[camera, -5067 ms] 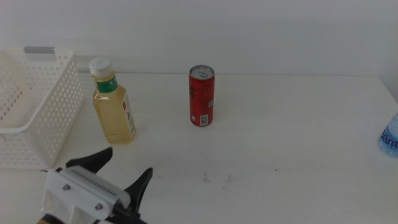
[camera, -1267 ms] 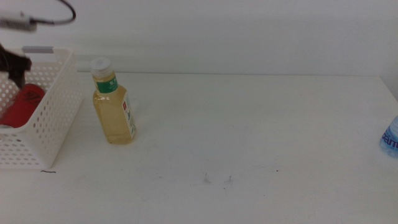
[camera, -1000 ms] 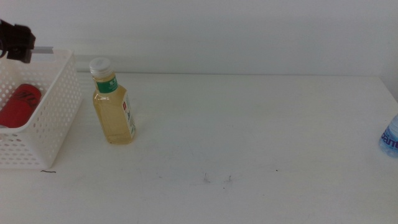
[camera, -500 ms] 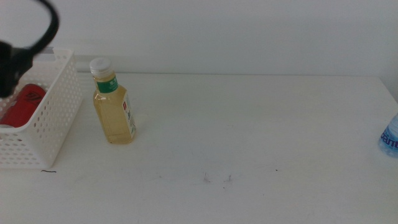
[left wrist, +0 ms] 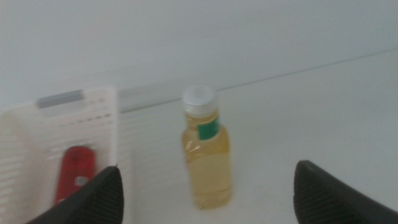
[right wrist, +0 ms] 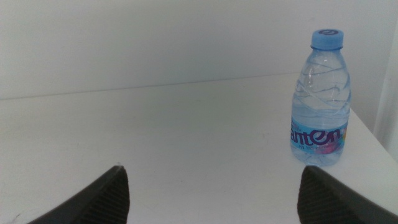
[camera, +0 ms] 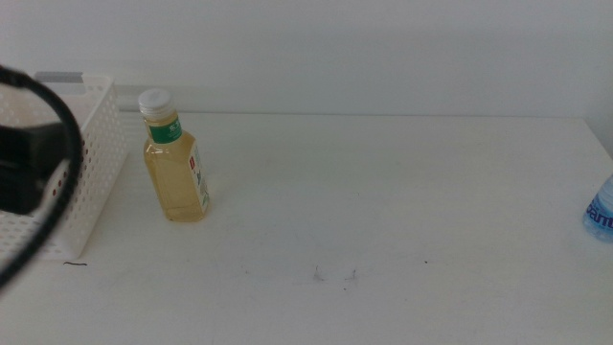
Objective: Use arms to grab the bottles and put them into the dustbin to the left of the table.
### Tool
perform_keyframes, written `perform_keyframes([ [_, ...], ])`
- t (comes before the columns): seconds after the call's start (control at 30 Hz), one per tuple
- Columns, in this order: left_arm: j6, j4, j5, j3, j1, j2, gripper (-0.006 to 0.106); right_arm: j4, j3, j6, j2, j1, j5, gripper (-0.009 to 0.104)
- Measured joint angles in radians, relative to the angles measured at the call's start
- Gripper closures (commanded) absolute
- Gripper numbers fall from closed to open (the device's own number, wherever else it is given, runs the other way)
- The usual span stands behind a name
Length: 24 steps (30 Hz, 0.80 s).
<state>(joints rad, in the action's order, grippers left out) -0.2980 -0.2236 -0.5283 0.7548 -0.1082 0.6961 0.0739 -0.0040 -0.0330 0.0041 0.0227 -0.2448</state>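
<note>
The yellow-liquid bottle (camera: 175, 163) stands upright on the table (camera: 383, 211), just right of the white dustbin (camera: 94, 144). The red can (left wrist: 74, 175) lies inside the dustbin (left wrist: 93, 118) in the left wrist view. My left gripper (left wrist: 208, 168) is open and empty, back from the yellow bottle (left wrist: 207, 158) and facing it. A dark blurred part of the left arm (camera: 29, 172) with its cable covers the dustbin's inside in the middle view. My right gripper (right wrist: 213, 175) is open and empty, low over the table. The clear water bottle (right wrist: 320, 102) stands ahead of it.
The water bottle (camera: 601, 209) stands at the table's right edge, partly cut off in the middle view. A few small dark marks (camera: 333, 276) are near the table's front middle. A white wall runs behind the table.
The red can has gone from the table into the dustbin and was let go. The left arm has risen and now hides the can in the middle view.
</note>
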Motion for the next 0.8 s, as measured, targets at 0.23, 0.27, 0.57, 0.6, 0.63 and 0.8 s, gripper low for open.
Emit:
perform_keyframes([
  [0.23, -0.319, -0.438, 0.376, -0.328, -0.036, 0.002, 0.007, 0.0, 0.0, 0.0, 0.0, 0.0, 0.0, 0.002],
  [0.27, -0.367, -0.494, 0.442, -0.375, -0.063, 0.009, 0.007, 0.0, 0.0, 0.0, 0.0, 0.0, 0.0, 0.002],
  [0.57, -0.377, -0.578, 1.007, -0.528, -0.39, 0.221, 0.007, 0.0, 0.0, 0.0, 0.0, 0.0, 0.0, 0.002],
  [0.6, -0.359, -0.575, 1.059, -0.528, -0.411, 0.266, 0.007, 0.0, 0.0, 0.0, 0.0, 0.0, 0.0, 0.002],
  [0.63, -0.337, -0.568, 1.096, -0.528, -0.423, 0.305, 0.007, 0.0, 0.0, 0.0, 0.0, 0.0, 0.0, 0.002],
  [0.8, -0.138, -0.43, 1.268, -0.533, -0.44, 0.534, 0.007, 0.0, 0.0, 0.0, 0.0, 0.0, 0.0, 0.002],
])
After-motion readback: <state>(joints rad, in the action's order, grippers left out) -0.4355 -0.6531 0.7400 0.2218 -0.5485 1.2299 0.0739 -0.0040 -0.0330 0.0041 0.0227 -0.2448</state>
